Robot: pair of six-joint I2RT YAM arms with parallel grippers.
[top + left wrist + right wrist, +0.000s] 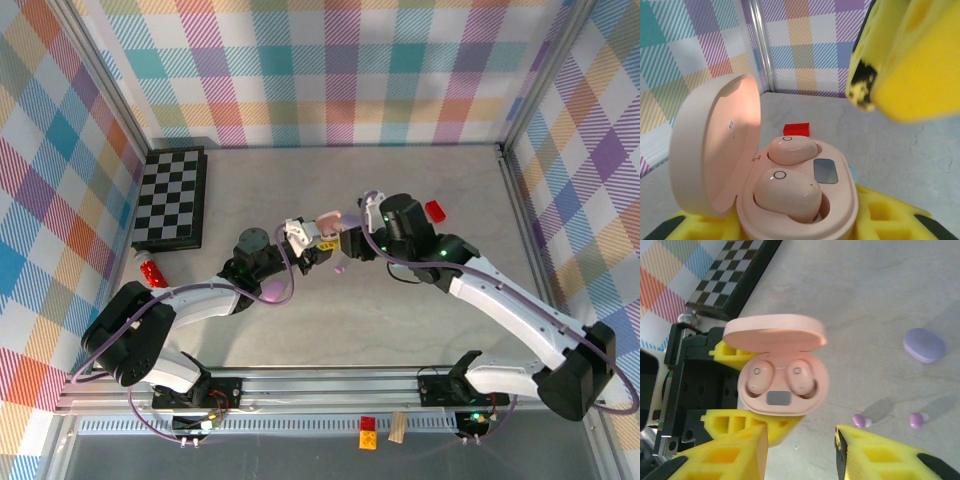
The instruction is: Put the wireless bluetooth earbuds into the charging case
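Far left of the table (420, 330): a folded chessboard (172, 197), clear of the work.

Next, the left gripper (316, 234): jaws clamped on the body of the pink charging case (842, 200), which is held up off the table with its lid (715, 145) hinged open. The 2 pink earbuds (790, 192) sit in its 2 wells. The nearer one looks a little proud of its well; I cannot tell whether it is fully home.

Then the right gripper (800, 440): jaws partly open with nothing between them, hovering just beside the case. The blurred yellow finger (910, 60) close above the case in the left wrist view is probably one of its own.

Right of the pink case in the right wrist view: 2 lilac earbuds (859, 420) lie loose on the table, apart from each other, near a shut lilac case (924, 345). The red block (435, 210) lies further right, apart from these.

Risks, as judged:
1. The right finger clips the open lid. That would twist the case in the left jaws or shake a bud out.
2. The lid gets pressed shut on a bud that is not seated, and the bud jams or pops free.
3. The lilac buds are tiny and rounded. A foam pinch off-centre would likely squirt one away across the table.
4. The lilac case is shut, so nothing can go in until it is opened.
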